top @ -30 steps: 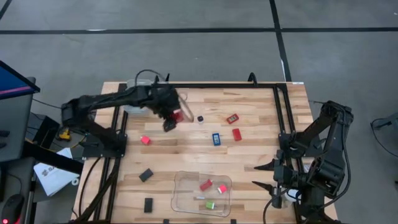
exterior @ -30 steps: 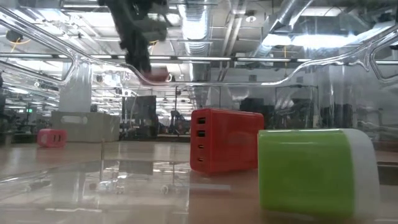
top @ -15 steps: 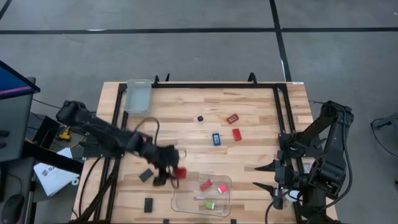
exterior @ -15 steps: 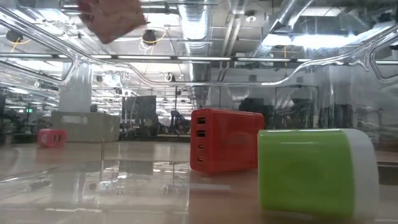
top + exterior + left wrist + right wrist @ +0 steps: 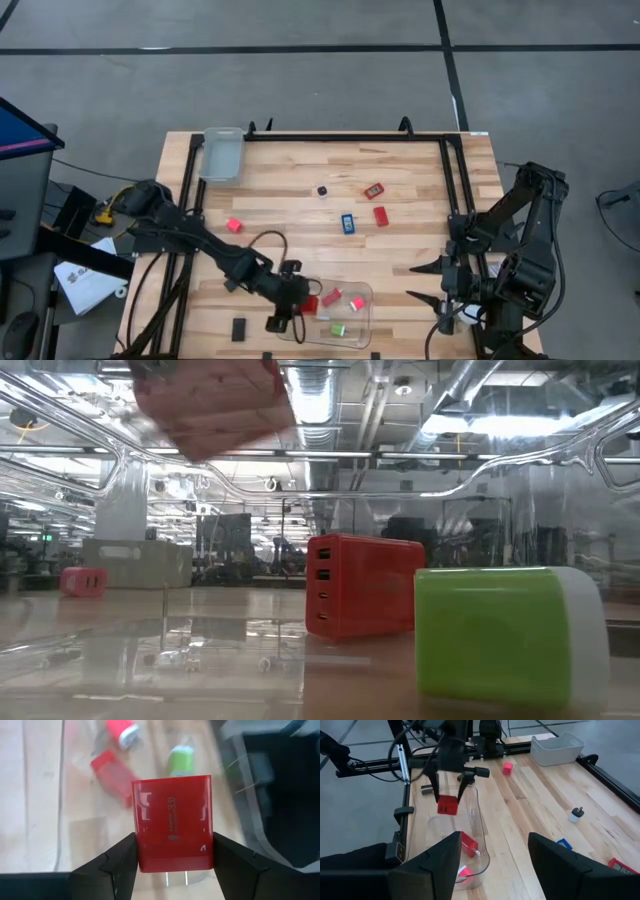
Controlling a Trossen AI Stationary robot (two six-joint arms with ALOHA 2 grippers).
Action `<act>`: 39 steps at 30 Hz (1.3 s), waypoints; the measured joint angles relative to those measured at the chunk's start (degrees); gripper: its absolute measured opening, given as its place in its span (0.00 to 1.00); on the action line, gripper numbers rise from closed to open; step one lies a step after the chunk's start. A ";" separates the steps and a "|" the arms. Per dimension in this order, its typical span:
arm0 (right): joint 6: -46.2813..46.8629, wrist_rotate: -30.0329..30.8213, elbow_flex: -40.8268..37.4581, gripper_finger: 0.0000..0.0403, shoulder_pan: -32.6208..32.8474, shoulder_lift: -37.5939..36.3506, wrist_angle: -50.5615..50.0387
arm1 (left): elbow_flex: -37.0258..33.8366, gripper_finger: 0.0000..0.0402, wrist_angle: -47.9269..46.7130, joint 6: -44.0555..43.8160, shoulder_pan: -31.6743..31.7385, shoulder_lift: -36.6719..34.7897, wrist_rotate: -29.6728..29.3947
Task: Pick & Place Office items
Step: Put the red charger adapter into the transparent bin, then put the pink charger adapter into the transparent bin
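Observation:
My left gripper point(image 5: 300, 304) hangs over the left end of the clear tray point(image 5: 364, 290), shut on a red charger block point(image 5: 172, 827). The right wrist view shows this block point(image 5: 447, 806) above the tray point(image 5: 476, 815). In the tray lie a red block point(image 5: 331, 297), a pink-and-white piece point(image 5: 357, 303) and a green piece point(image 5: 338, 328). Loose on the table are a pink block point(image 5: 233, 226), a blue piece point(image 5: 347, 223), two red blocks point(image 5: 374, 190) point(image 5: 381, 215), a small dark bit point(image 5: 322, 191) and two black rectangles point(image 5: 239, 328). My right gripper point(image 5: 422, 282) waits open by the table's right edge. My left gripper pinches the red block between its two fingers point(image 5: 122, 857), which sit on the block's two opposite narrow sides point(image 5: 137, 855) near the end with the metal prongs point(image 5: 175, 878). The fingers come from above, pointing down. The block hangs at their free ends, lifted clear over the tray.
A pale grey bin point(image 5: 222, 152) stands at the far left corner. Black frame rails point(image 5: 455, 190) run along the table's far, left and right sides. Bare wood lies between the tray and the items in the middle.
My left gripper has carried the red block from the far left part of the table toward the near edge and to the right. It now hangs over the tray's left end, still shut on the block.

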 joint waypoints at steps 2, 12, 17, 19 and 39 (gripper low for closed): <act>0.10 -0.02 0.00 0.55 -0.02 0.00 -0.01 | 2.00 0.52 -1.51 0.17 0.00 1.71 -0.36; 0.17 0.00 0.00 0.55 0.04 0.00 0.01 | 5.64 0.52 -6.24 -1.23 -0.04 6.21 -0.25; 0.15 0.02 0.00 0.55 0.02 0.00 -0.12 | 5.66 0.52 -7.06 -1.67 -0.04 6.87 0.20; 0.15 0.02 0.00 0.55 0.02 0.00 -0.12 | 5.69 0.52 -6.89 -1.67 -0.04 6.73 0.23; 0.15 0.03 0.00 0.55 0.04 0.00 -0.08 | 5.69 0.63 -7.25 -1.65 0.26 6.34 0.23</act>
